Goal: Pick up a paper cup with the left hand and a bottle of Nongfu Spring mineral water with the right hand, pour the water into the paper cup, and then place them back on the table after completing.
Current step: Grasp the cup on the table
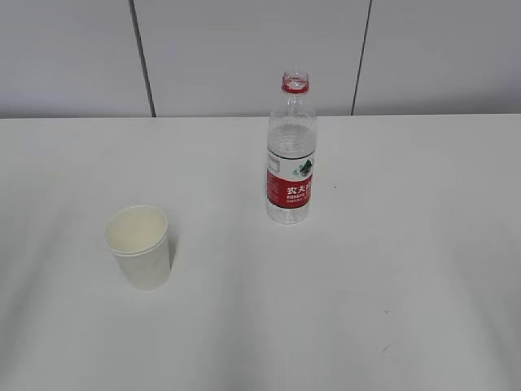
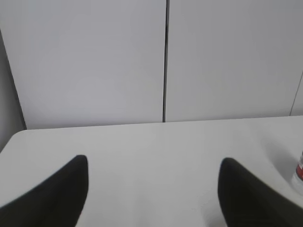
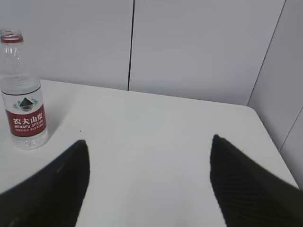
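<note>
Table (image 1: 407, 269): white top carrying both task items; no arm shows in the exterior view.
Bottle (image 1: 291, 151): Nongfu Spring bottle, upright, far of centre and slightly right; cap off, red neck ring visible, water (image 1: 291, 138) filling most of it. The right wrist view has it at far left.
Paper cup (image 1: 139, 246): upright, near left, mouth open, well apart from the bottle; appears empty.
Left claw (image 2: 151, 189): fingers spread wide, holding nothing; the cup is partly in its camera's view, mostly hidden behind the right finger, and the bottle's edge shows at right.
Right claw (image 3: 149, 182): fingers spread wide, holding nothing; bottle lies left of its opening.
Step in hand (judged): approach and grasp, neither item lifted yet.
Doing it well: swing the right claw left to centre the bottle, grip at the label band; close on the cup gently to avoid crushing its thin wall.
</note>
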